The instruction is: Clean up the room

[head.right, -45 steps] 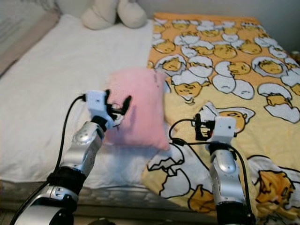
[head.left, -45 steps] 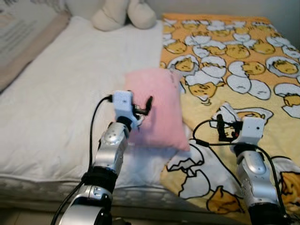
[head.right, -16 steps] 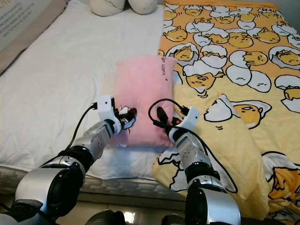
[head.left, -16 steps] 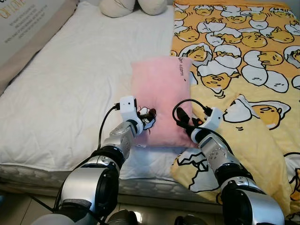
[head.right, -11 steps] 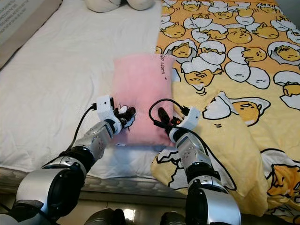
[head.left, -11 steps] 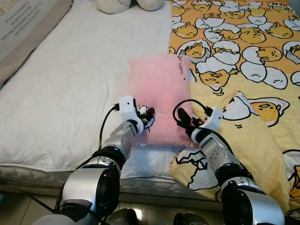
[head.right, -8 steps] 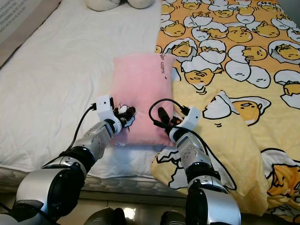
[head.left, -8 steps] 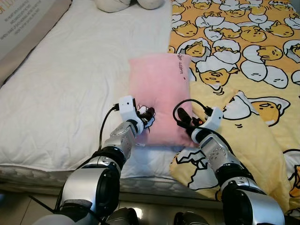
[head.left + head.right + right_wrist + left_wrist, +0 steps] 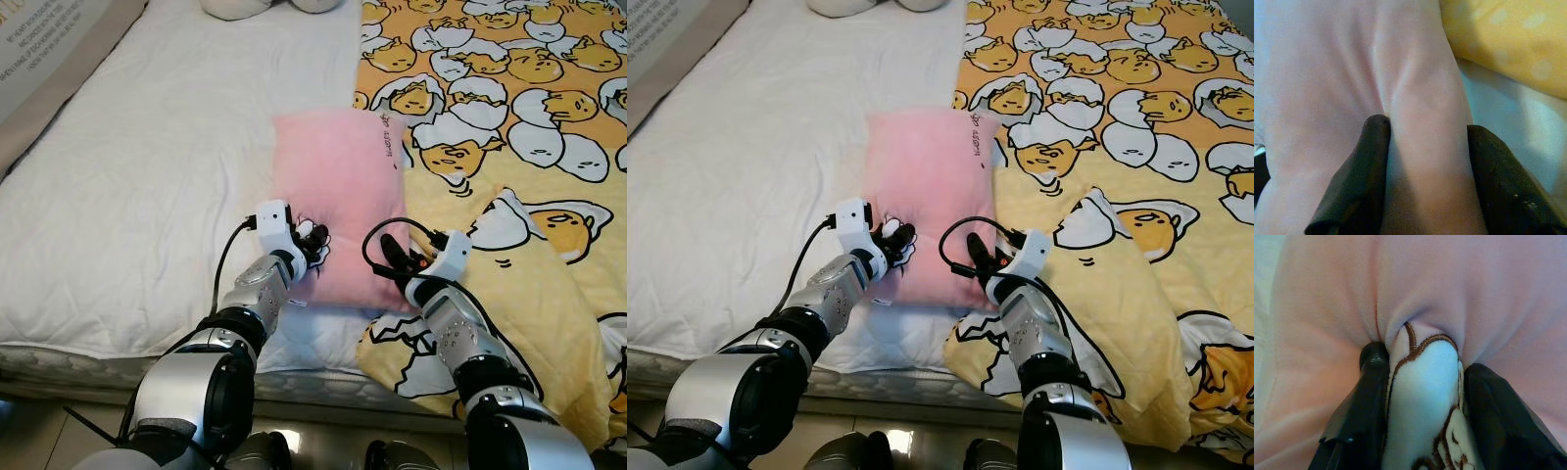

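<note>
Left eye view, pink pillow (image 9: 337,191) on white bed (image 9: 147,186), left end effector (image 9: 315,241) clamped on its top face and right end effector (image 9: 389,257) on its right edge.

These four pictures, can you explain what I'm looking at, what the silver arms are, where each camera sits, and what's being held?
The silver arms belong to a humanoid robot tidying a bedroom. The two wide pictures come from a stereo camera on its head, looking down at a bed with a white sheet. A pink pillow lies there, beside a yellow blanket printed with cartoon eggs.

The two close-ups come from cameras on the wrists, looking along each gripper's two black fingers. The left gripper pinches a fold of the pillow's near end, where a white embroidered patch shows. The right gripper pinches the pillow's right edge, next to the blanket. So both are gripping the pillow in its near half.
</note>
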Controlling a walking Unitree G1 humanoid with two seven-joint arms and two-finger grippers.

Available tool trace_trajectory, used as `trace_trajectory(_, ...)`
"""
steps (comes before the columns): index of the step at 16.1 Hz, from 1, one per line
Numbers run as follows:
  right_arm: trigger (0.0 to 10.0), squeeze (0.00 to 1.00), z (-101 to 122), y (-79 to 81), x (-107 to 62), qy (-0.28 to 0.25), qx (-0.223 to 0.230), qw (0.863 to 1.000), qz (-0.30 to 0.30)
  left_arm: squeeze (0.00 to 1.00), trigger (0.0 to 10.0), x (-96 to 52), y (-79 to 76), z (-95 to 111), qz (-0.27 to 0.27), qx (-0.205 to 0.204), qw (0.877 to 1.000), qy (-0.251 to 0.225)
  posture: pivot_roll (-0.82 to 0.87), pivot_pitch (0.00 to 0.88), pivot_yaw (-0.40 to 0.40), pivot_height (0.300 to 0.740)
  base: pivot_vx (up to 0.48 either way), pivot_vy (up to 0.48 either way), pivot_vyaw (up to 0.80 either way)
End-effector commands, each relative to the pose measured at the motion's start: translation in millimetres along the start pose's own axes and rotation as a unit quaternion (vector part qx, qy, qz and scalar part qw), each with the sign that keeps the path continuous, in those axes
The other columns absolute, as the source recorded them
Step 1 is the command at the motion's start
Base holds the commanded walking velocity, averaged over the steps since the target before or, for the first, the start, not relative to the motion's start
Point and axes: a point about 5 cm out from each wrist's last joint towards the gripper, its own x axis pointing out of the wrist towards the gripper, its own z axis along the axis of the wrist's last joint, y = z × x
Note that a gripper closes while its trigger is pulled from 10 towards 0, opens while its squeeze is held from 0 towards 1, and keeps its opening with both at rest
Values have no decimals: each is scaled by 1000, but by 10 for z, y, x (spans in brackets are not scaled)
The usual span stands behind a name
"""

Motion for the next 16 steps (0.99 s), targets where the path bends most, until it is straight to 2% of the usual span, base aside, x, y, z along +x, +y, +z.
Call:
trace_trajectory(1,0,0,-110,-5,-20,20,-5,1000,-9,0,0,-30,20,-195,6,-4,999,40,-168,131,62,730,0,0,0)
trace_trajectory(5,0,0,-124,20,-7,22,-10,1000,-7,0,0,-36,49,-170,9,-54,998,23,-162,122,54,730,0,0,0)
trace_trajectory(8,0,0,-127,23,-14,15,-11,1000,-9,0,0,-23,-24,-176,-9,-34,999,22,-153,113,50,730,0,0,0)
trace_trajectory(13,0,0,-187,29,-34,15,-10,1000,-8,0,0,-35,10,-201,-5,-55,998,25,-139,99,44,730,0,0,0)
trace_trajectory(16,0,0,-145,56,-34,3,-28,1000,-3,0,0,-33,2,-187,-11,-42,999,23,-130,89,39,730,0,0,0)
